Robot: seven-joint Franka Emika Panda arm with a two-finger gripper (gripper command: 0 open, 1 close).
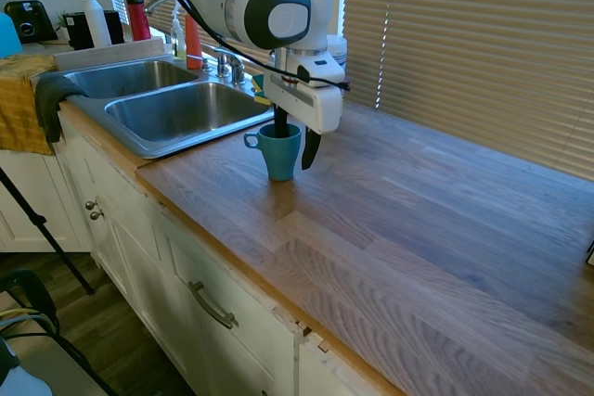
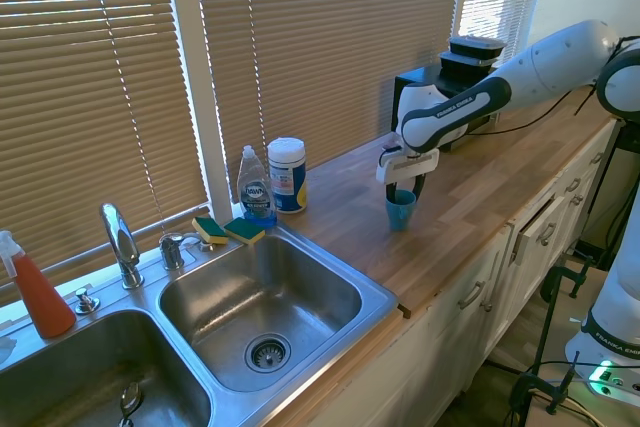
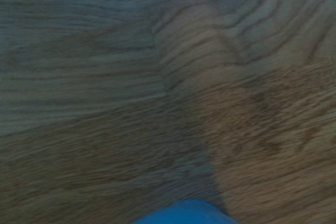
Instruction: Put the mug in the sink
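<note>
The teal mug (image 1: 278,153) (image 2: 400,209) stands upright on the wooden counter, a short way right of the sink (image 1: 139,141) (image 2: 385,299), with its handle toward the sink. My gripper (image 1: 295,150) (image 2: 405,185) is down over it and open. One finger reaches inside the mug and the other hangs outside its wall on the side away from the sink. A gap shows between the outer finger and the mug. In the wrist view only a blue sliver of the mug (image 3: 184,214) shows over blurred wood grain.
Behind the near basin lie two sponges (image 2: 230,230), a dish soap bottle (image 2: 256,189) and a wipes canister (image 2: 287,175). The faucet (image 2: 120,242) stands between the basins. A yellow towel (image 1: 23,99) hangs past the far basin. A dark appliance (image 2: 470,67) sits behind the arm.
</note>
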